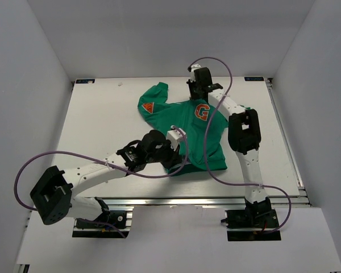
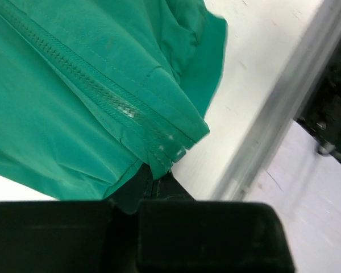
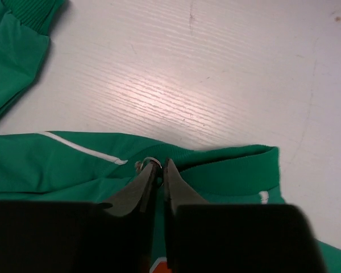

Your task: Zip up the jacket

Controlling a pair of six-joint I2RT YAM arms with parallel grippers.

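Note:
The green jacket [image 1: 184, 128] lies flat mid-table, with its orange "G" badge [image 1: 202, 111] and orange sleeve patch [image 1: 149, 108] facing up. My left gripper [image 1: 171, 163] is at the jacket's bottom hem. In the left wrist view it [image 2: 150, 186] is shut on the hem fabric at the foot of the zipper [image 2: 96, 91], whose teeth are meshed. My right gripper [image 1: 199, 94] is at the collar. In the right wrist view it [image 3: 159, 166] is shut on the metal zipper pull ring [image 3: 150, 161] at the ribbed collar [image 3: 233, 168].
The table's aluminium front rail [image 2: 273, 131] runs close to the hem and my left gripper. Purple cables [image 1: 216, 170] loop over the jacket and both arms. White walls enclose the table [image 1: 102, 125] on three sides.

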